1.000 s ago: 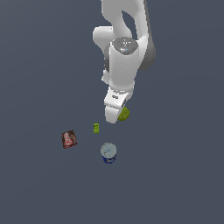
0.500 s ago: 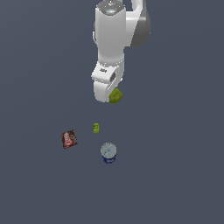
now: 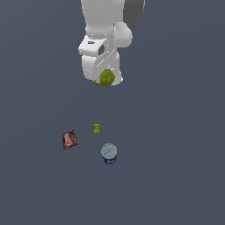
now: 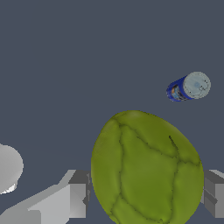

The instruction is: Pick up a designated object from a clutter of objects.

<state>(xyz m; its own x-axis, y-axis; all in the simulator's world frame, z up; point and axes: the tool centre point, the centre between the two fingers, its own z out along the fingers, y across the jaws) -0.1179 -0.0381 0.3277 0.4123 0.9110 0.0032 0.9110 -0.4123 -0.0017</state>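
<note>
The olive yellow-green lumpy blob (image 3: 107, 78) is held in my gripper (image 3: 105, 80), raised well above the floor. In the wrist view the blob (image 4: 146, 168) fills the space between my two grey fingers (image 4: 78, 194), which press on its sides. The rest of the clutter lies on the floor below: a red-brown printed packet (image 3: 69, 139), a tiny green block (image 3: 96, 128) and a blue can with a silvery top (image 3: 108, 154). The can also shows in the wrist view (image 4: 188, 87).
The floor (image 3: 176, 154) is a plain dark grey surface. The white arm (image 3: 107, 26) rises out of the exterior view's top.
My gripper has risen higher with the yellow-green blob in it and drifted toward the exterior view's left. The packet, block and can have not moved.
</note>
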